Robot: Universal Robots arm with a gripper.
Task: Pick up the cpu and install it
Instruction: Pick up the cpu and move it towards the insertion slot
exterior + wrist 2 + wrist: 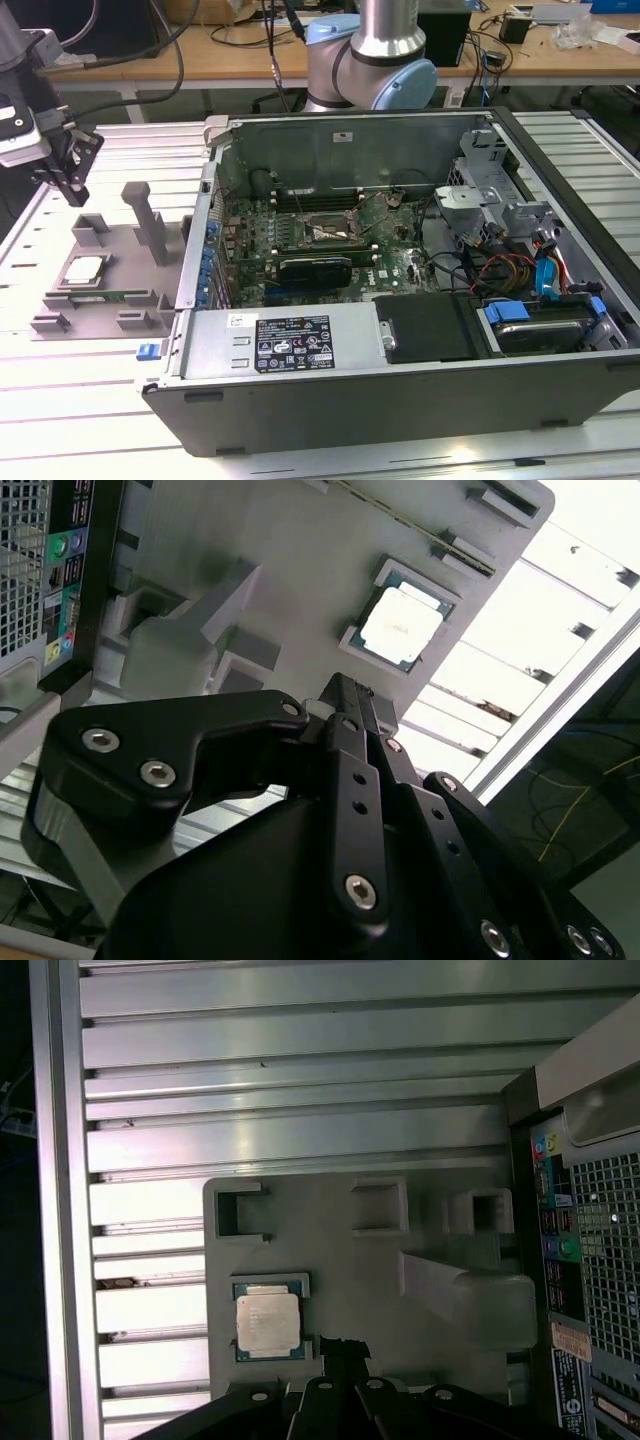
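Silver ribbed metal makes up the desk (60,400), and the biggest thing on it is the open computer case (400,400), with the circuit board (300,235) lying flat inside. Just beside the case, on the exterior view's left, lies a grey holder tray (125,270). The cpu (83,268) rests flat in a square pocket of that tray, well apart from the board. A thin green memory stick (120,295) lies in a slot near it.

My hand (72,175) hangs above the tray with its fingers together, holding nothing. In both wrist views the cpu sits below and slightly beyond the fingertips. Being square, it has no long axis to line up with.
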